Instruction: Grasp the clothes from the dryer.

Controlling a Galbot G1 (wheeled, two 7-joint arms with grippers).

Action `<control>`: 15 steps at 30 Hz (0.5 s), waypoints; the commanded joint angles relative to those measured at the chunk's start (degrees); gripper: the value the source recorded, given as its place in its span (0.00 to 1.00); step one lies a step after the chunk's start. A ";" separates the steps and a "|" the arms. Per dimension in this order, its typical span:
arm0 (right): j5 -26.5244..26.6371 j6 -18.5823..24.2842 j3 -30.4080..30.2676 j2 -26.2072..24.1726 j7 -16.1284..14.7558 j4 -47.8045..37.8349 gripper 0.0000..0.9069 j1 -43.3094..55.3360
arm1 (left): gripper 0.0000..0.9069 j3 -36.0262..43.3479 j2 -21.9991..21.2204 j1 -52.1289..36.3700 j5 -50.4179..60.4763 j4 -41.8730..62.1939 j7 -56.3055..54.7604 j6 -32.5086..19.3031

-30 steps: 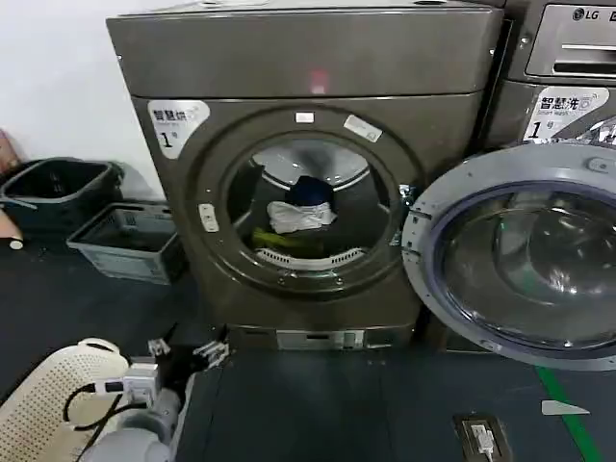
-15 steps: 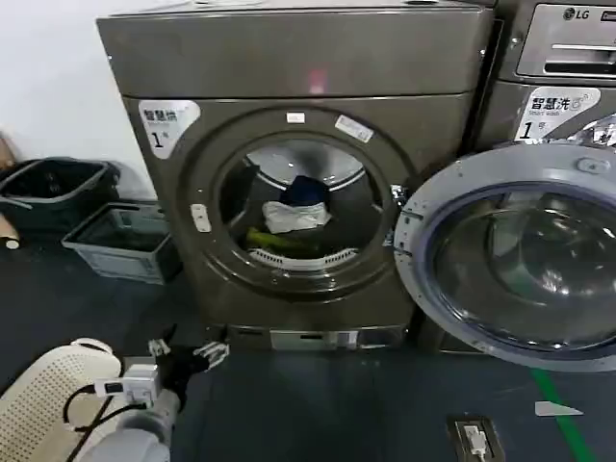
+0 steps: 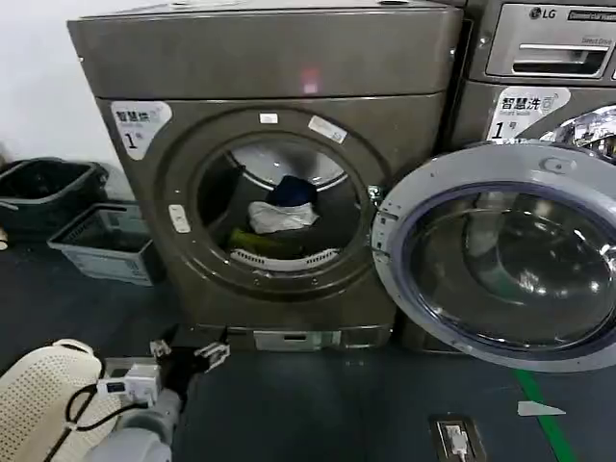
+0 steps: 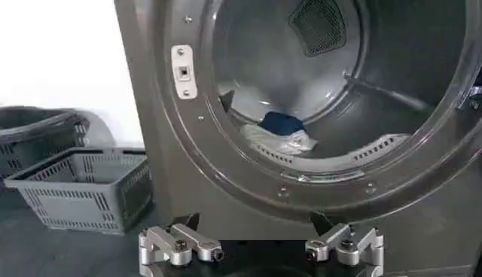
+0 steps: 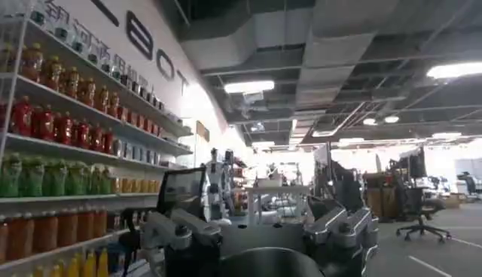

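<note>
Left gripper (image 3: pixel 190 352) open, low near the dryer (image 3: pixel 269 164), clothes (image 3: pixel 279 214) inside; right gripper (image 5: pixel 260 233) open.

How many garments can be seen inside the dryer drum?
3: a dark blue one at the back, a white-grey one before it, a yellow-green one lower left. Others may lie hidden.
</note>
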 commanded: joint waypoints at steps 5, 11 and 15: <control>0.08 0.15 0.44 -0.18 0.13 -0.67 1.00 -0.40 | 1.00 0.15 0.09 -0.17 0.05 0.31 0.00 2.81; 0.02 1.06 -0.29 0.06 1.02 -1.08 1.00 -0.46 | 1.00 0.21 0.01 -0.39 0.19 0.76 -0.02 2.81; 0.23 1.85 -0.56 -0.02 1.92 -1.16 1.00 -0.07 | 1.00 0.25 -0.04 -0.52 0.32 0.93 -0.08 2.81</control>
